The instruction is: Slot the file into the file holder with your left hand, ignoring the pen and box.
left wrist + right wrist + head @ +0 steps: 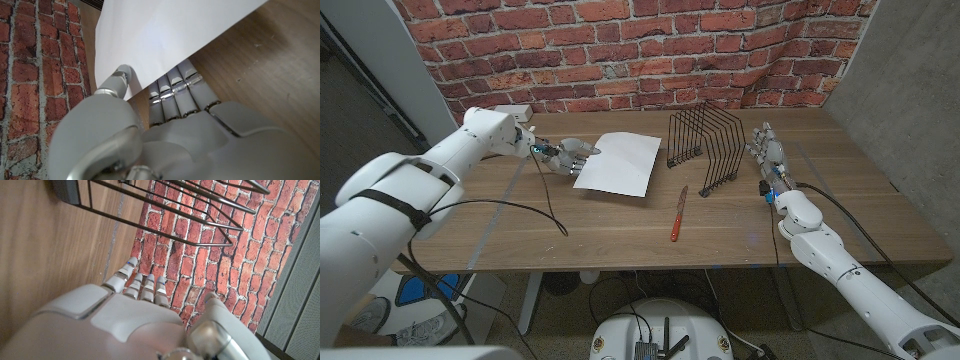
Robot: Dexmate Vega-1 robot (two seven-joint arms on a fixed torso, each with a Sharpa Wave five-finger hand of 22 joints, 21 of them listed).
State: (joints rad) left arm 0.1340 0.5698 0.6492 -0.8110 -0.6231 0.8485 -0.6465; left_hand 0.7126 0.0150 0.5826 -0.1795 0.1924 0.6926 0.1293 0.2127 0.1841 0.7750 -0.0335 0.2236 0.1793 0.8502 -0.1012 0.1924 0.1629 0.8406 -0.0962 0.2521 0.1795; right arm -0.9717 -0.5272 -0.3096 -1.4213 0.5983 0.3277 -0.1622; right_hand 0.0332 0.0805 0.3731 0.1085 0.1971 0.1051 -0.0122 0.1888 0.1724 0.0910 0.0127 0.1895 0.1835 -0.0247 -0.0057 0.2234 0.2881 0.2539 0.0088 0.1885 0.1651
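Observation:
The white file (617, 163) is held just above the wooden table (620, 235) left of the black wire file holder (705, 145). My left hand (567, 155) is at the file's left edge. In the left wrist view its fingers (182, 95) reach under the file (165, 35) and the thumb (116, 84) sits against its upper face, pinching the edge. My right hand (770, 157) stands right of the holder with fingers straight, holding nothing. The right wrist view shows that hand (135, 315) with the holder's wires (165, 210) just beyond its fingertips.
A red pen (677, 215) lies in front of the holder, toward the near edge. A small pale box (515, 110) sits at the back left by the brick wall (620, 40). A black cable (535, 205) loops across the table's left part.

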